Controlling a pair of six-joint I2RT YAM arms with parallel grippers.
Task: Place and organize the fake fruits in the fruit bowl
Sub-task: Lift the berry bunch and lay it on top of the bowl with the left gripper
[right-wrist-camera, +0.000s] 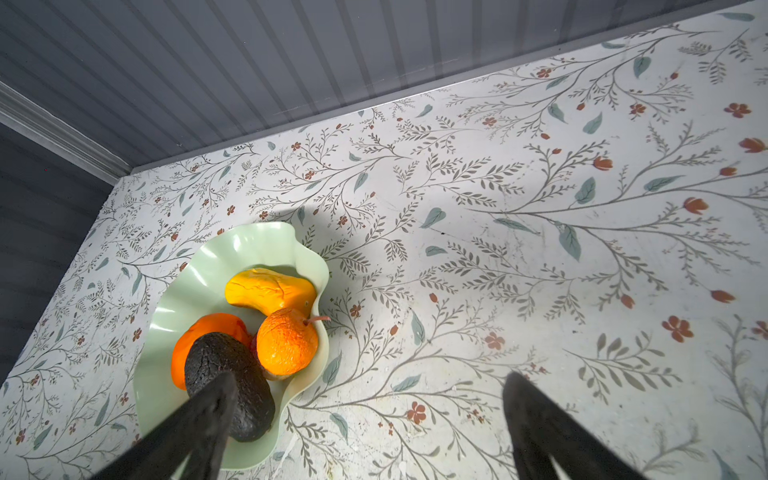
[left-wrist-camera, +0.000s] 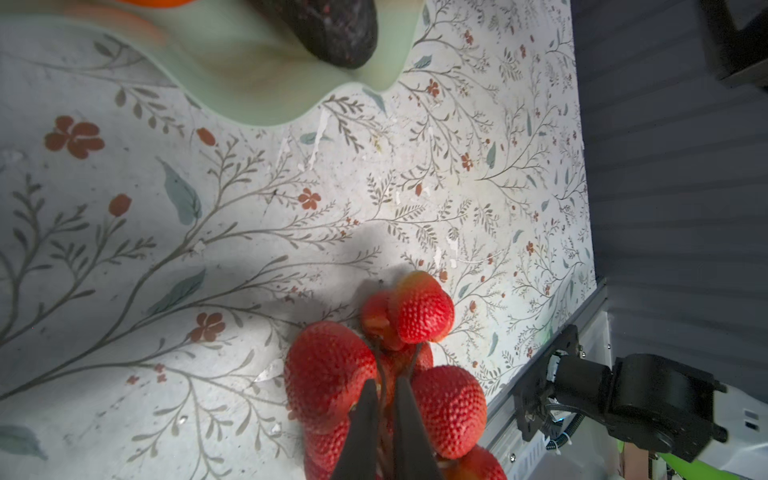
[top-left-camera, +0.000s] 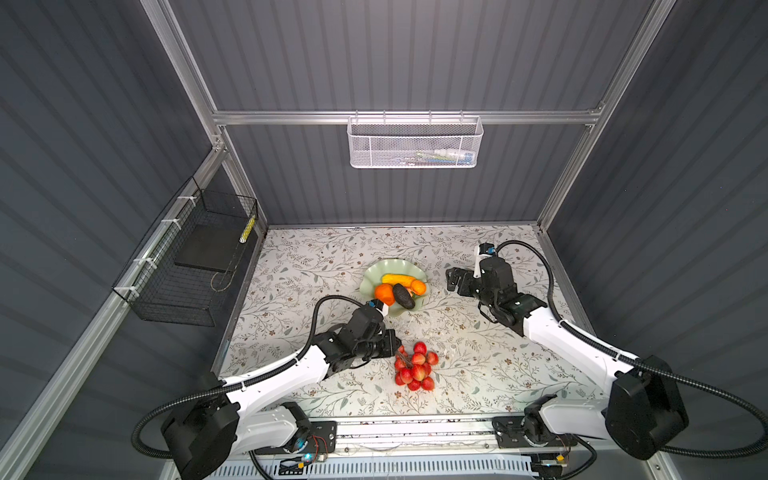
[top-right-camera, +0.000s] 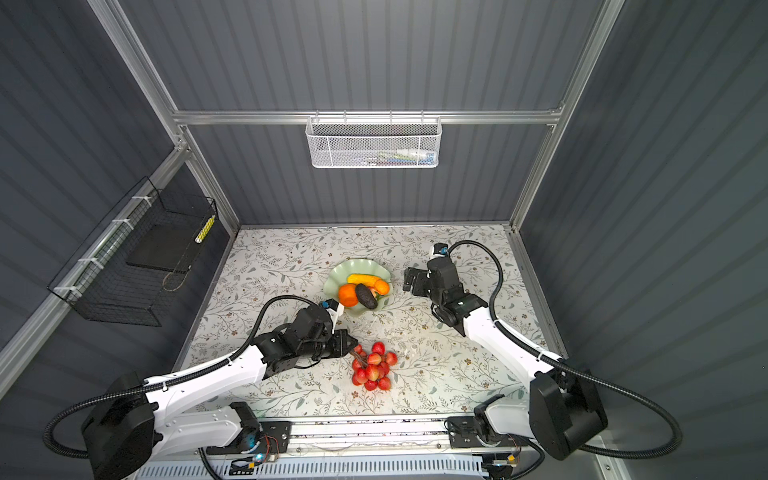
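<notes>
My left hand (left-wrist-camera: 384, 384) was clamped shut on the stem of the berry bunch (left-wrist-camera: 332, 374). The tabletop (top-left-camera: 316, 266) carried the fruit bowl (top-left-camera: 376, 269), already holding the big orange (top-left-camera: 383, 293), avocado (top-left-camera: 404, 297), yellow piece (top-left-camera: 397, 277) and smaller orange (top-left-camera: 419, 286). The bunch lay outside, near the bowl; I judged it the last transfer. My right hand (top-left-camera: 452, 279) stood wide open, empty.

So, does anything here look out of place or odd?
Only the berry bunch: it lies on the table, outside the green bowl that holds the other fruit. The left gripper is shut on its stem.
</notes>
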